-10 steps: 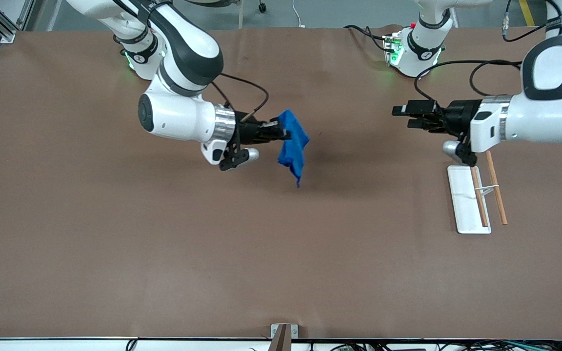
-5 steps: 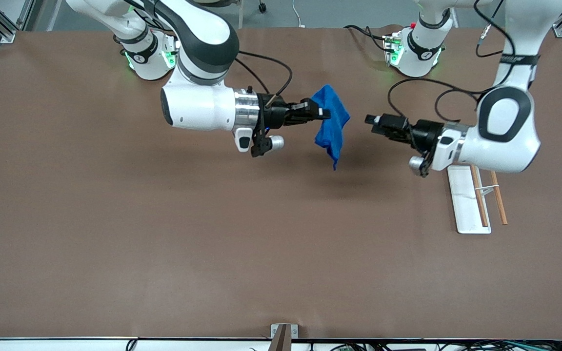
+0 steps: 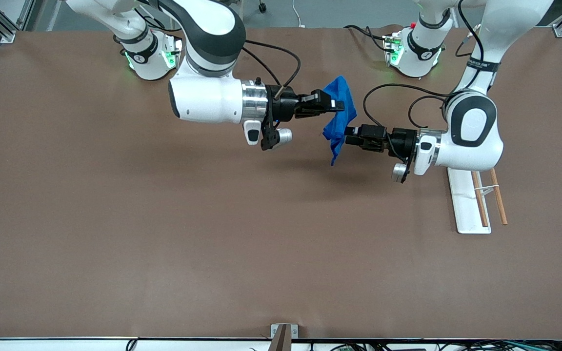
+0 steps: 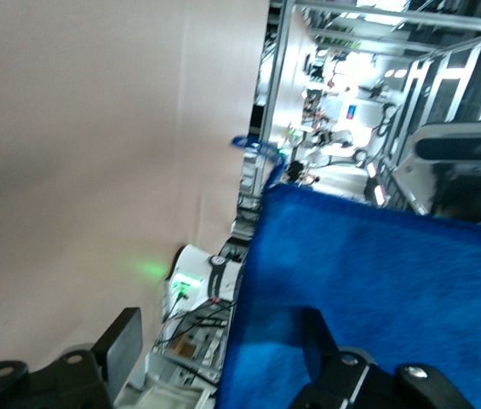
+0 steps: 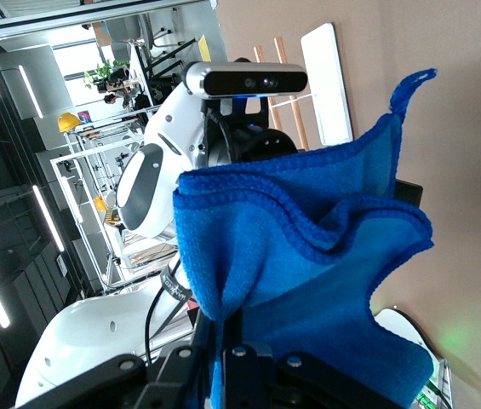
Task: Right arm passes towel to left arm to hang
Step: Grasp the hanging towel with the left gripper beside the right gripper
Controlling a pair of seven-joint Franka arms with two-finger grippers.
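The right hand [image 3: 337, 104] is holding the towel [image 3: 339, 117] in the air over the middle of the table [image 3: 115, 219], its fingers clamped on the upper part of the cloth — the rest is hanging below in loose folds. The left hand [image 3: 350, 137] is sitting level at the towel's lower hanging part, fingers spread apart — one finger [image 4: 119, 341] is showing clear of the blue cloth, the other lying against it. A white tray with wooden rods [image 3: 469, 204] is lying toward the left arm's end of the table.
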